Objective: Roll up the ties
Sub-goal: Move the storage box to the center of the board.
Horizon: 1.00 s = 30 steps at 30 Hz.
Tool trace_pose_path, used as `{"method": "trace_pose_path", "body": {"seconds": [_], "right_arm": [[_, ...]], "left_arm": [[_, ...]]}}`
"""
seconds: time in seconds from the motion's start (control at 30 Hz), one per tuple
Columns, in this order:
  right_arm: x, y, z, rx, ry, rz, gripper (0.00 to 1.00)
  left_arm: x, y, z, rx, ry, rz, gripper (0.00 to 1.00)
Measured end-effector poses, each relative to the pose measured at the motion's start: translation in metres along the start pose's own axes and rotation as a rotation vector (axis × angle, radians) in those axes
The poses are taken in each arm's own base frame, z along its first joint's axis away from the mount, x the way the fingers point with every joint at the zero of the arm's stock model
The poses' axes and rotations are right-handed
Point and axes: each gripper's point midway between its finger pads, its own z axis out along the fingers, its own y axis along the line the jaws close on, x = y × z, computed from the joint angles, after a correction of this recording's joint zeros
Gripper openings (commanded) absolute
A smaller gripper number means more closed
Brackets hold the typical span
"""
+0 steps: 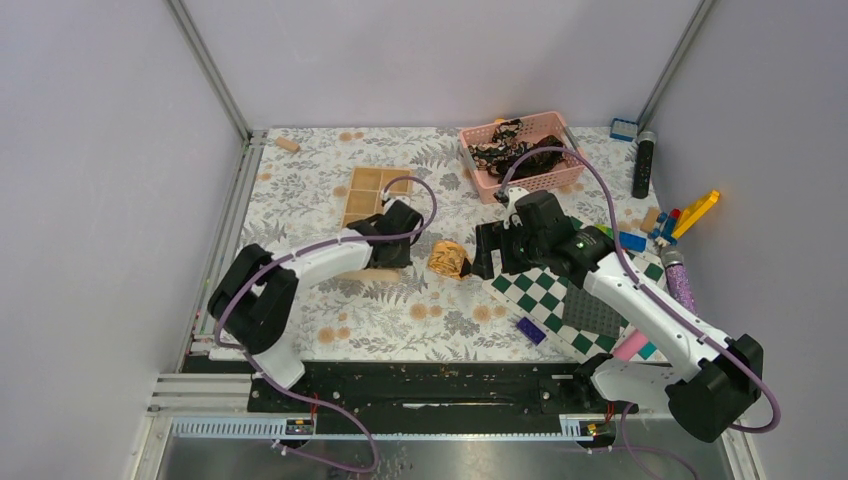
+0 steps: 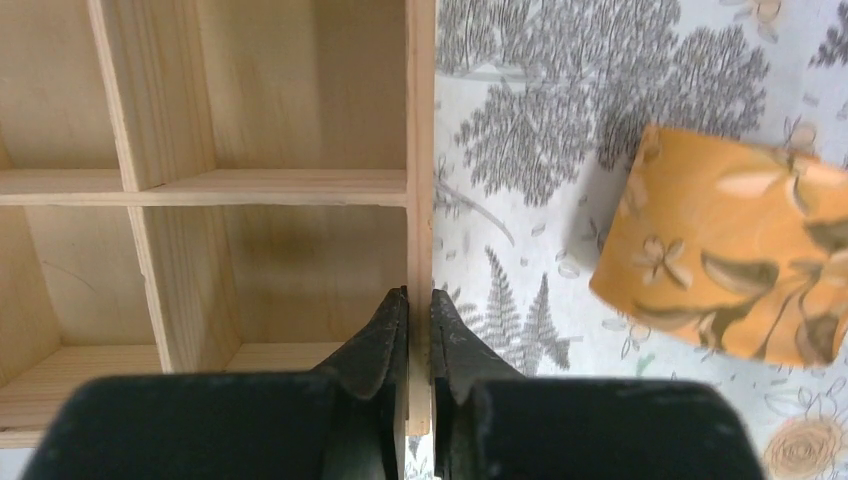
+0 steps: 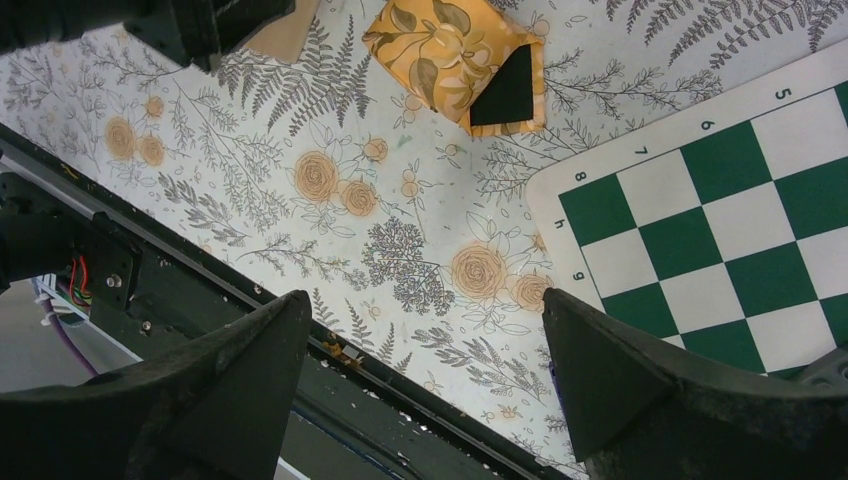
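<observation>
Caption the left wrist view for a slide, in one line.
Left pincer clamped on the side wall of a wooden compartment tray, rolled golden tie lying apart on the floral tablecloth.

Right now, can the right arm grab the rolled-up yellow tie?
Probably yes. Its end effector is open and the rolled tie lies just ahead on the tablecloth, with nothing between them.

Golden-tan tie [image 1: 449, 259] [image 2: 730, 250] [image 3: 460, 60]: shiny fabric printed with brown leaves and pale flowers, wound into a compact roll that rests on the floral cloth [image 1: 400, 310] near the table's centre. Its pointed tip, showing a black triangular lining, sticks out from the roll over the tablecloth. Dark ties [image 1: 515, 150]: black-brown with small light prints, unrolled, heaped loosely in the pink basket [image 1: 478, 172] at about 1 o'clock from the roll, well apart from it.
</observation>
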Motion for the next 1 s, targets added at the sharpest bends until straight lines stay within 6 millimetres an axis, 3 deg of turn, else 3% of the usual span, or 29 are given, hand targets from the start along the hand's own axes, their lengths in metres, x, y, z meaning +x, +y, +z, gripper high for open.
{"method": "trace_pose_path", "body": {"seconds": [0.17,0.33,0.43,0.57,0.7,0.83,1.0], "right_arm": [[0.005,-0.003,0.003,0.011,0.006,0.018,0.95],[0.003,-0.006,0.011,0.036,0.003,0.063,0.96],[0.001,-0.011,0.024,0.07,0.005,0.113,0.96],[-0.001,-0.021,0.049,0.141,0.031,0.194,0.94],[-0.004,-0.024,0.073,0.162,0.03,0.261,0.88],[-0.011,-0.023,0.101,0.158,0.027,0.318,0.79],[-0.014,-0.024,0.126,0.146,0.019,0.348,0.62]], "left_arm": [[0.025,0.002,-0.016,0.002,0.004,0.007,0.03],[0.04,0.008,-0.026,0.0,0.02,0.007,0.43],[0.041,0.009,-0.032,0.0,0.025,-0.007,0.55],[0.034,0.009,-0.047,0.014,0.008,-0.017,0.58],[0.012,0.001,-0.068,0.06,-0.062,-0.037,0.58],[-0.015,-0.021,-0.081,0.168,-0.15,-0.053,0.58],[-0.03,-0.053,-0.084,0.32,-0.189,-0.059,0.58]]}}
